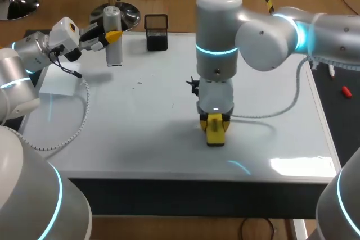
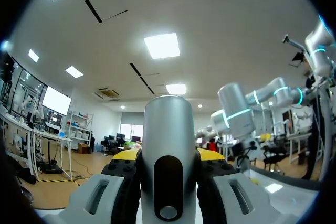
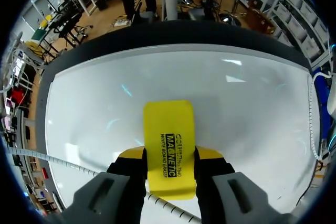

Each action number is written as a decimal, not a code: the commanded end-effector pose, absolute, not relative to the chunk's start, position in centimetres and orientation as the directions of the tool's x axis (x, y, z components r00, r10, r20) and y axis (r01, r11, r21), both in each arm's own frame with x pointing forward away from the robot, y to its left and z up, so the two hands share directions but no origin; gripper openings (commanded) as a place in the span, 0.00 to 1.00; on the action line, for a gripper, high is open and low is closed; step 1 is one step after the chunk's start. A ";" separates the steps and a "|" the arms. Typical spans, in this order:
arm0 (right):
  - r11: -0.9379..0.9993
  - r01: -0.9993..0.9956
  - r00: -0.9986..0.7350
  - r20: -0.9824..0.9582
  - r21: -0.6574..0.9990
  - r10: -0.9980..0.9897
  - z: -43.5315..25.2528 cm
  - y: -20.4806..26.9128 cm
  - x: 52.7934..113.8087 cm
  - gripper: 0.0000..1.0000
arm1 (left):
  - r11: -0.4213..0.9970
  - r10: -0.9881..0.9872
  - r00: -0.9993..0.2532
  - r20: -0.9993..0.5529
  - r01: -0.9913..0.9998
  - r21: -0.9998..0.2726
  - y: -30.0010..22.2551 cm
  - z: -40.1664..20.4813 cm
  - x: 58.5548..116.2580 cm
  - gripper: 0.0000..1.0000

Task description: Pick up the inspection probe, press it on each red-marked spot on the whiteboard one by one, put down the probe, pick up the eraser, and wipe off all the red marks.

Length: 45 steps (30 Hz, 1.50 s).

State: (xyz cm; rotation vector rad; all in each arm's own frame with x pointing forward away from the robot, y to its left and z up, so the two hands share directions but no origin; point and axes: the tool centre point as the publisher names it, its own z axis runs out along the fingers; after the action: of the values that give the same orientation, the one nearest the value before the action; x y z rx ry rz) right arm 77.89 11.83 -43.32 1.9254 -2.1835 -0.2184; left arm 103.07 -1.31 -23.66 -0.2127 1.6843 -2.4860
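The silver cylindrical probe [image 1: 114,51] is held upright in the air above the back left of the whiteboard [image 1: 140,133]. My left gripper [image 1: 110,37] is shut on its upper part from the side. In the left wrist view the probe [image 2: 169,129] fills the gap between the fingers of the left gripper [image 2: 168,156]. My right gripper [image 1: 215,122] points straight down near the board's middle, shut on the yellow eraser [image 1: 215,134], which lies flat against the board. The eraser [image 3: 169,135] sits clamped in the right gripper [image 3: 169,158] on the whiteboard [image 3: 236,98]. I see no red marks, only a few faint dark specks [image 1: 139,82].
A black open box [image 1: 156,32] stands at the board's back edge, right of the probe. A white sheet [image 1: 59,85] lies at the left edge. A small red object [image 1: 346,91] lies on the dark surface beyond the board's right edge.
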 end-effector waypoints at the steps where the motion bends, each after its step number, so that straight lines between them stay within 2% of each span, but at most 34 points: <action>1: 0.143 -0.957 -0.130 0.068 0.252 -0.989 -44.7 9.0 77.4 0.00 | -0.369 -0.187 -0.981 0.042 0.031 -0.929 -1.3 -23.6 103.1 0.00; 10: 0.162 -0.958 -0.147 0.080 0.236 -0.986 -43.9 8.0 77.5 0.00 | -0.369 -0.187 -0.981 0.042 0.031 -0.929 -1.3 -23.6 103.1 0.00; 29: 0.107 -0.986 -0.100 0.066 0.126 -0.993 -37.4 8.0 78.4 0.00 | -0.369 -0.187 -0.981 0.042 0.031 -0.929 -1.3 -23.6 103.1 0.00; 45: 0.116 -0.987 -0.108 0.071 0.115 -0.992 -36.7 7.4 78.5 0.00 | -0.369 -0.187 -0.981 0.042 0.031 -0.929 -1.3 -23.6 103.1 0.00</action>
State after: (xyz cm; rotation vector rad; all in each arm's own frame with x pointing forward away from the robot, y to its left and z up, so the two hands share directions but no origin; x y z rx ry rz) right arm 78.62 7.61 -36.84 2.0015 -2.2458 -0.0610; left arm 103.08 -1.32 -23.65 -0.2126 1.6843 -2.4860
